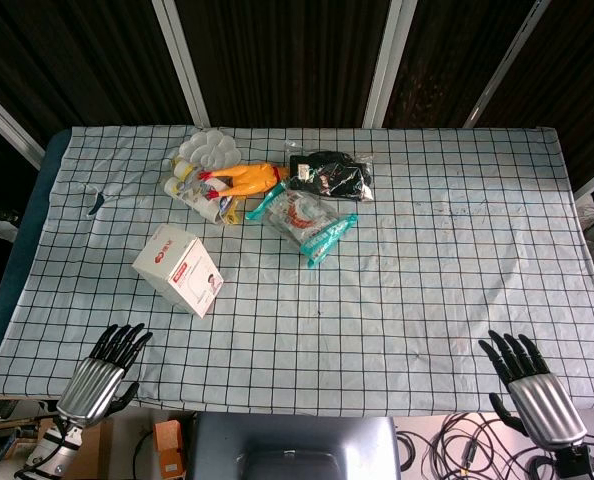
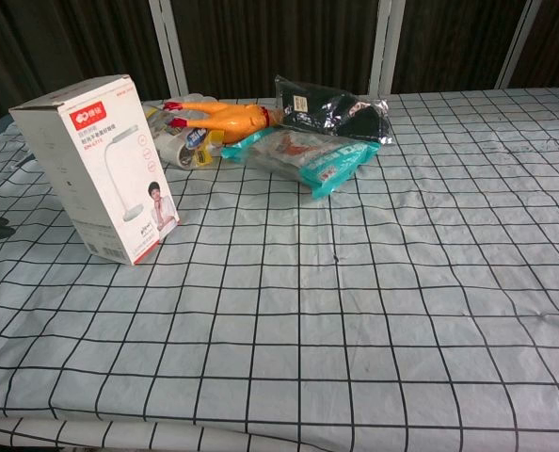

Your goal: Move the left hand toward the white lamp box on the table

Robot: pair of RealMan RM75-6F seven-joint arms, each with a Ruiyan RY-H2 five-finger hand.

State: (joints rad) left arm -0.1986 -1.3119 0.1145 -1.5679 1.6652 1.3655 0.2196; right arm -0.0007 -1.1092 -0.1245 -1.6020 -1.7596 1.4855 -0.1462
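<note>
Both hands' fingers (image 1: 125, 340) spread, white lamp box (image 1: 178, 269) beyond left hand (image 1: 104, 369).

The tablecloth (image 1: 427, 300) is white with a grid of thin black lines, and it hangs over a dark blue table edge (image 1: 22, 240) beside the cloth's left side. Standing on the cloth, the lamp box (image 2: 96, 165) is white with red logo and lettering, a red band along its bottom, and a small printed picture of a person. Behind the box lies a rubber chicken (image 2: 218, 120), orange-yellow with a red head and feet. Beside the chicken, a clear packet (image 2: 308, 155) shows teal edges and red-and-white print. Behind that packet is a black bag (image 2: 331, 108). Both hands, the left hand (image 1: 105, 368) and right hand (image 1: 532, 385), have black fingers and silver-grey backs.
</note>
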